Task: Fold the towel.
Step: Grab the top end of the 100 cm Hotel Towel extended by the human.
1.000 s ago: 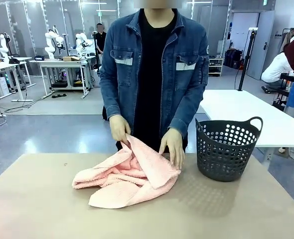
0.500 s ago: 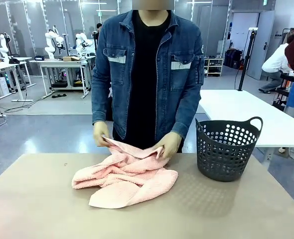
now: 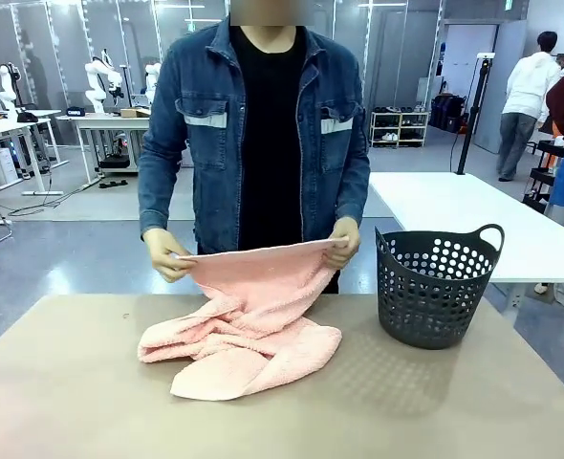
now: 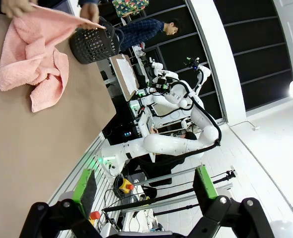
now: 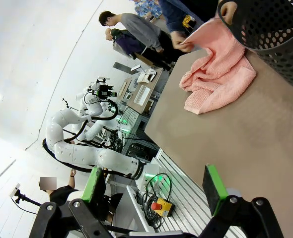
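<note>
Robot's left hand point(image 4: 144, 184): jaws stand wide apart, green pads facing each other, nothing between them. It is raised off the counter point(image 4: 27, 148) and touches nothing.

Robot's right hand point(image 5: 154, 184): jaws likewise spread wide and empty, held clear of the counter surface.

Towel point(image 3: 244, 335): pink terry, lying on the counter well ahead of both robot hands and apart from each. In the left wrist view the towel point(image 4: 30, 54) sits far beyond the fingertips, toward the upper left corner. In the right wrist view the towel point(image 5: 218, 74) sits far beyond the fingertips, toward the upper right. Most of the cloth is bunched in a loose, rumpled heap on the counter. One edge is lifted off the heap and stretched out level and taut.

Person point(image 3: 263, 124): stands at the far side of the counter in a denim jacket. One of the person's hands point(image 3: 167, 258) pinches one end of the lifted edge; the other person's hand point(image 3: 342, 251) pinches the opposite end. The cloth hangs from that edge down to the heap.

Basket point(image 3: 435, 287): dark, perforated, with a loop handle, upright on the counter. It stands just beside the towel, on the right robot hand's side, and does not touch the heap. In the right wrist view the basket point(image 5: 275, 25) is beyond the towel at the top right corner.
</note>
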{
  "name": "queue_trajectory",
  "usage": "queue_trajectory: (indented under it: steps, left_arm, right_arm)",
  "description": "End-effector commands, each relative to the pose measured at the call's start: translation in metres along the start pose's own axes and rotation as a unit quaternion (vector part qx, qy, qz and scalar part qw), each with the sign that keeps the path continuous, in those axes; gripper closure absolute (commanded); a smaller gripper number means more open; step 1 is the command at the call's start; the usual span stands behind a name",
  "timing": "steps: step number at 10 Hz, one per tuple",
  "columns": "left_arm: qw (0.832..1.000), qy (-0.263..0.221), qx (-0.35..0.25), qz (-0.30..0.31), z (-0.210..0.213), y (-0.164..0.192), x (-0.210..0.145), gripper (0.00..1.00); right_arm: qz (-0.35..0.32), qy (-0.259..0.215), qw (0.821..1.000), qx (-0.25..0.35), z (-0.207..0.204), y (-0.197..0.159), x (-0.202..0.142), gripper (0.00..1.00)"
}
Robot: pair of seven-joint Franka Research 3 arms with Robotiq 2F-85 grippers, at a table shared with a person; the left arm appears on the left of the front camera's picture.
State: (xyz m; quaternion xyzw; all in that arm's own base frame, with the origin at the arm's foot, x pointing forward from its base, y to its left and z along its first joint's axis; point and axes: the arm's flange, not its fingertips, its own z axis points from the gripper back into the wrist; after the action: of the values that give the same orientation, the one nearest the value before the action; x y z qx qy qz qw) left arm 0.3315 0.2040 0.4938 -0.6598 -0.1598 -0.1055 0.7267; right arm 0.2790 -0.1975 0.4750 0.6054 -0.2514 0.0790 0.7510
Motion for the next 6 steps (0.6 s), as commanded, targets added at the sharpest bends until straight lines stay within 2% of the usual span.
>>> queue_trajectory:
  steps: [1,6]
  left_arm:
    - [1.0,0.0,-0.003,0.005,0.0006,0.0001,0.0001,0.0]
    - [1.0,0.0,-0.003,0.005,0.0006,0.0001,0.0001,0.0]
  right_arm:
    - [0.007,-0.004,1.0,0.006,0.0009,0.0011,0.0014,0.0]
    - [0.007,-0.004,1.0,0.006,0.0009,0.0011,0.0014,0.0]
